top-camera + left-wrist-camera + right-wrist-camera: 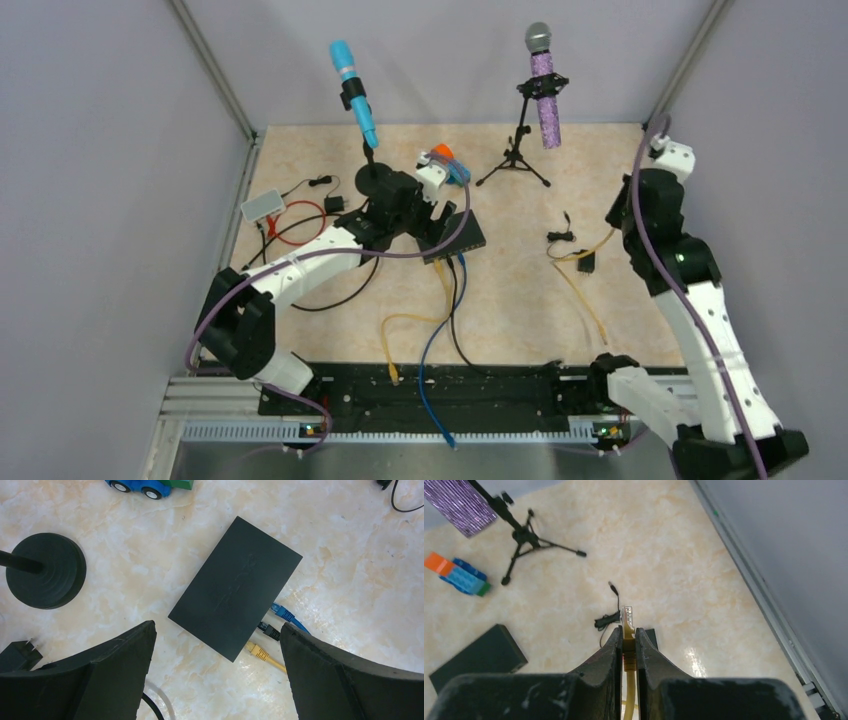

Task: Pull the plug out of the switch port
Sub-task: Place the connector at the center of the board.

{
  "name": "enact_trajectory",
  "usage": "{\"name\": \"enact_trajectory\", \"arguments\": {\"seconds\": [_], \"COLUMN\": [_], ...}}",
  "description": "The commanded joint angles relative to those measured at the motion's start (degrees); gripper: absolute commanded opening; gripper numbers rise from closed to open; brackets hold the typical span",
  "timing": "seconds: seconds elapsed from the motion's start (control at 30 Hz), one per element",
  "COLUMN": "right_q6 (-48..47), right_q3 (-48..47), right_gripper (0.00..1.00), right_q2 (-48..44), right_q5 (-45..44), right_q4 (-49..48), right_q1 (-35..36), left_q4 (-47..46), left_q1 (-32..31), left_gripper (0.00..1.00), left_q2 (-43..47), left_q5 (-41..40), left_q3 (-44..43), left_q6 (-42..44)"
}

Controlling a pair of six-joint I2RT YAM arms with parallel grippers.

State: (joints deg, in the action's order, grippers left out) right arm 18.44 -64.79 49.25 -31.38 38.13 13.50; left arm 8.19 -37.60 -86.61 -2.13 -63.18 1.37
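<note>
The flat black switch box lies on the table below my left gripper, which is open and empty and hovers above the box's near corner. Three plugs sit in the box's edge: blue, black and yellow. In the top view the box is at mid table with my left gripper over it. My right gripper is shut on another yellow plug, held clear above the table at the right, far from the box.
A blue microphone on a round base, a purple microphone on a tripod, toy blocks, a white flat box, a tiny black cube and loose cables lie around. Walls stand left and right.
</note>
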Motion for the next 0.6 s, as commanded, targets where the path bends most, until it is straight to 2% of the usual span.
{"name": "enact_trajectory", "arguments": {"seconds": [0.0,0.13,0.2,0.27,0.37,0.43,0.57], "right_q6": [-2.4,-5.9,-5.5,-2.7,-0.1,0.0,-2.9], "right_q3": [0.3,2.2,2.6,4.4,7.7,6.3,-0.8], "right_gripper": [0.00,0.00,0.00,0.00,0.00,0.01,0.02], "right_q2": [8.2,16.5,20.6,22.1,22.7,25.7,36.7], "right_q5": [19.6,30.1,29.9,25.5,30.2,34.2,35.8], "right_q4": [2.2,0.6,-0.7,-4.6,-14.1,-16.4,-14.3], "right_q1": [-5.1,-6.9,-7.6,-8.8,-12.9,-15.6,-16.4], "left_q4": [-0.8,-0.7,-0.4,-0.1,0.6,0.8,1.1], "left_q1": [0.2,0.1,0.1,0.2,0.2,0.2,0.2], "left_gripper": [0.99,0.99,0.99,0.99,0.99,0.99,0.99], "left_q2": [2.8,3.6,3.6,3.6,3.5,3.6,4.1], "left_q5": [1.3,1.6,1.8,1.6,1.2,1.2,1.2], "left_q3": [0.1,0.6,0.6,0.5,-0.2,-0.4,-0.2], "left_q6": [-0.2,0.1,0.3,0.3,0.5,0.5,0.5]}}
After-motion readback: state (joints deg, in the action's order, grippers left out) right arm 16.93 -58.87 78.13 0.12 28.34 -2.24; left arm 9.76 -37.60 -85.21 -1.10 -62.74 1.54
